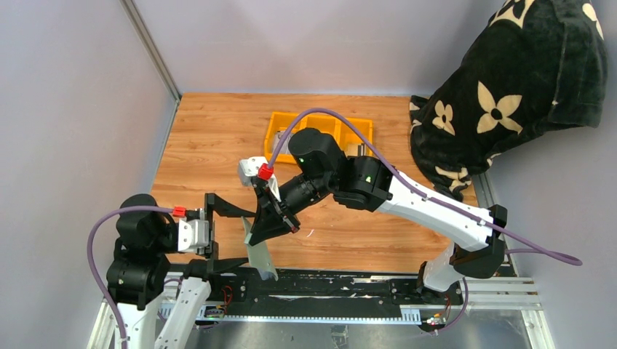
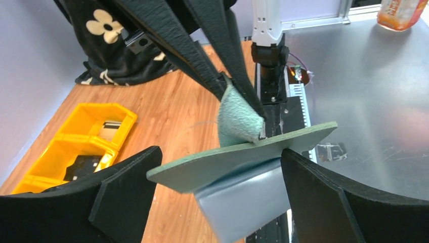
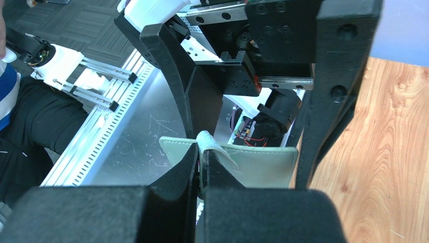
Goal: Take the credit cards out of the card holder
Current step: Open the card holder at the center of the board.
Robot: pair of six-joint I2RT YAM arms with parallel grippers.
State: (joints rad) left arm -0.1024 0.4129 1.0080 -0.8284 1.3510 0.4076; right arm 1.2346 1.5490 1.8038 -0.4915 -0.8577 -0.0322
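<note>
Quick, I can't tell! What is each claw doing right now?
Left claw: open, holding nothing.
Right claw: closed on the card holder by its strap.

A lab: grey-walled test booth point(image 1: 73, 87), wooden table point(image 1: 211, 145).

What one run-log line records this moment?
card holder: held off table by strap tab | right gripper: shut on strap tab | left gripper: open, fingers flanking card holder

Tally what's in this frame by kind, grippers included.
card holder: 1
yellow bin: 1
black floral cloth: 1
grippers: 2, left gripper open, right gripper shut on the holder's tab
Total: 5, bin contents unclear, uncounted
</note>
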